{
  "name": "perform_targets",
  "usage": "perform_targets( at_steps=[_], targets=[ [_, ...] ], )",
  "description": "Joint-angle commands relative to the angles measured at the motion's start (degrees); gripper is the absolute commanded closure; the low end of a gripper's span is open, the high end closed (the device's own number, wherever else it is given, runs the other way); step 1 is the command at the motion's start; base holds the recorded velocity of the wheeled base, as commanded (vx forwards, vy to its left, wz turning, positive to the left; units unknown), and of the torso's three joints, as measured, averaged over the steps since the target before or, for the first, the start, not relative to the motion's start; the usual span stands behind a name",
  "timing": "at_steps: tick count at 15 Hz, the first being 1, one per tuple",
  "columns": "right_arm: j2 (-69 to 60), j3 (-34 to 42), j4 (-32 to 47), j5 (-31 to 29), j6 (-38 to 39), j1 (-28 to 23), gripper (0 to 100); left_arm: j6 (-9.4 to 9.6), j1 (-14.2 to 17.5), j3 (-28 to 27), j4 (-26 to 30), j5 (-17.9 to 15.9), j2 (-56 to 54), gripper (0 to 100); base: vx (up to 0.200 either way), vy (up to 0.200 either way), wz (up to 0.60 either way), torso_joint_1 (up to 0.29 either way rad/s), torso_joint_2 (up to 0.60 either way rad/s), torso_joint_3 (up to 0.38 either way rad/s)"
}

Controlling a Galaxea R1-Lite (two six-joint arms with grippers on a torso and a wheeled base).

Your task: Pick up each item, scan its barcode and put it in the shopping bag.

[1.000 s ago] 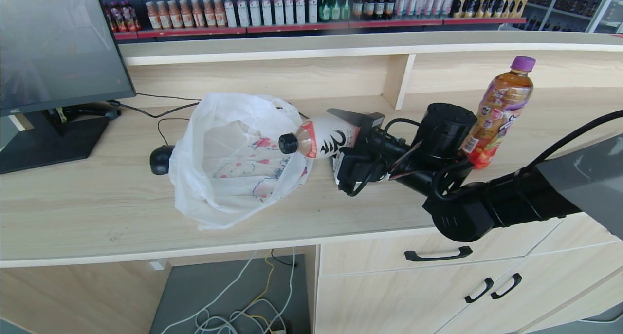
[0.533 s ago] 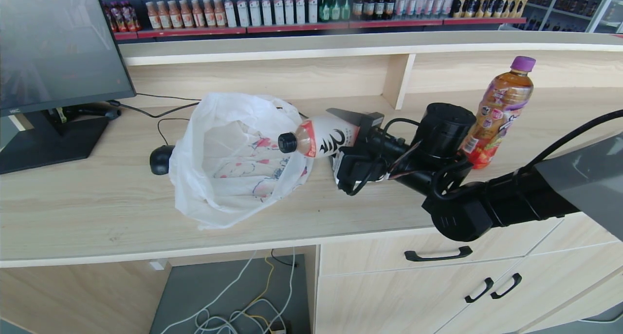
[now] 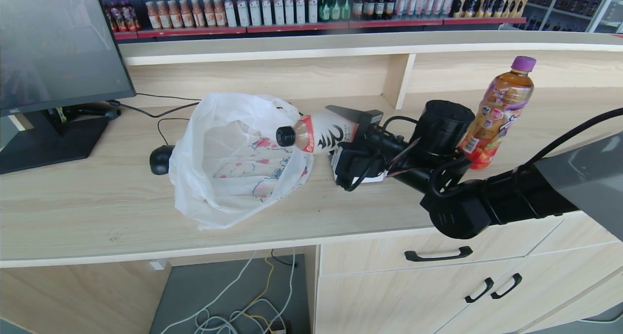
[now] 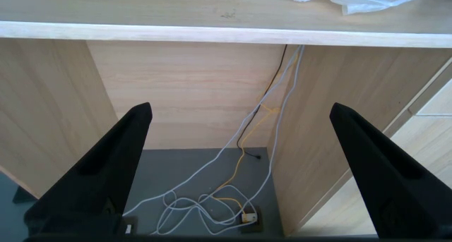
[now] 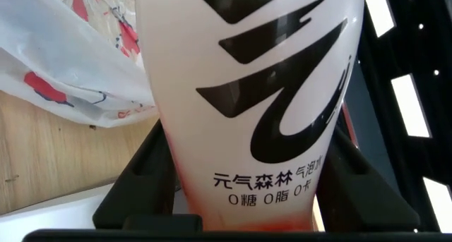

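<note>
K: Moved in the last second: white bottle (image 3: 319,134) went up and toward the shopping bag (image 3: 194,188); its cap is now over the bag's right rim.
M: Grip?
K: Firm. The right gripper (image 3: 353,138) is clamped round the bottle's base end, bottle level. The left gripper (image 4: 236,140) is spread wide and empty, down below the bag.
M: Scanning step, I'd say. The tea bottle (image 3: 496,112) right of the bag waits upright.
</note>
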Motion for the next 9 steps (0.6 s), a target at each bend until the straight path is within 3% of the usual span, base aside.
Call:
perform_targets(
  at_steps=[1, 9],
  targets=[
    [-1.04, -0.38, -0.04, -0.07, -0.16, 0.05, 100, 0.0, 0.0, 0.0, -0.01, 0.0, -0.02, 0, 0.0, 0.0, 0.0, 0.0, 0.0, 0.0],
    [-10.0, -0.11, 2.69, -8.25, 13.72, 5.59, 100, 0.0, 0.0, 0.0, -0.01, 0.0, -0.02, 0, 0.0, 0.0, 0.0, 0.0, 0.0, 0.0]
  ],
)
